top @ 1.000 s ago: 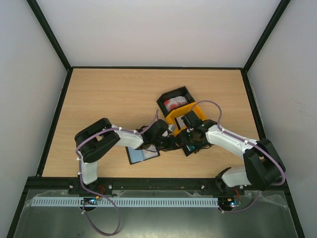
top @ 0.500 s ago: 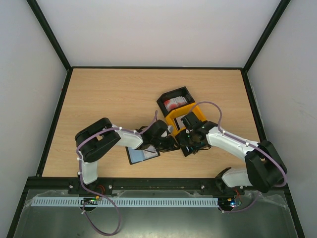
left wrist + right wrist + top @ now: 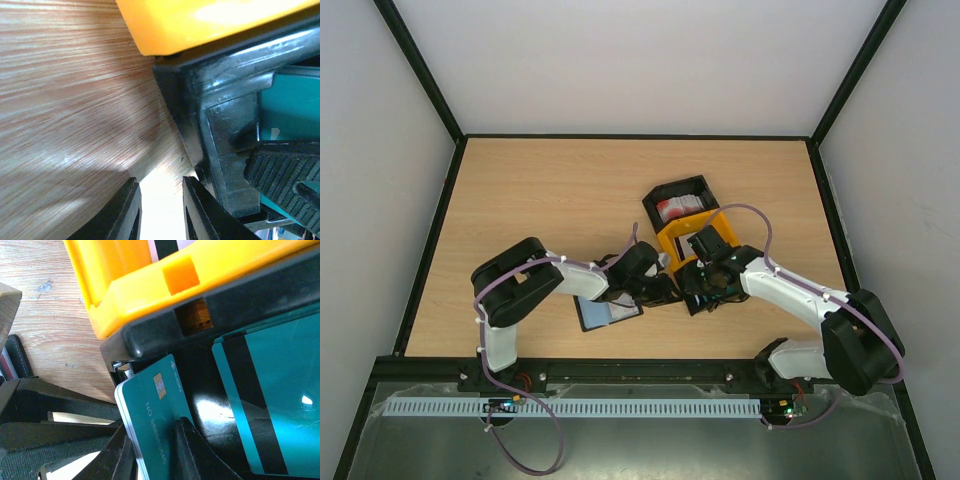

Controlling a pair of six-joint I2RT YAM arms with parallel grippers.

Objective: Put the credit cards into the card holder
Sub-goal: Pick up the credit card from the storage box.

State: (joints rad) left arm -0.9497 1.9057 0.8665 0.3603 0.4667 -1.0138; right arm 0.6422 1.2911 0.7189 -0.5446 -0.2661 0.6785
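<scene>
my right gripper point(image 3: 157, 445) is closing around teal card point(image 3: 150, 405) in black bin point(image 3: 200, 385), 5 o'clock of yellow bin point(image 3: 125, 285) | left gripper point(image 3: 161, 210): can't tell | card holder point(image 3: 610, 312) at bin's 9 o'clock | risk: edge-only pinch, card slips or snags bin wall

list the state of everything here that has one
right end effector: part open, closing around teal chip card
left end effector: jaws slightly apart, grip unclear
card holder: lying open on table
striped teal card: stripe up in near black bin
red-and-white cards: in far black bin
</scene>
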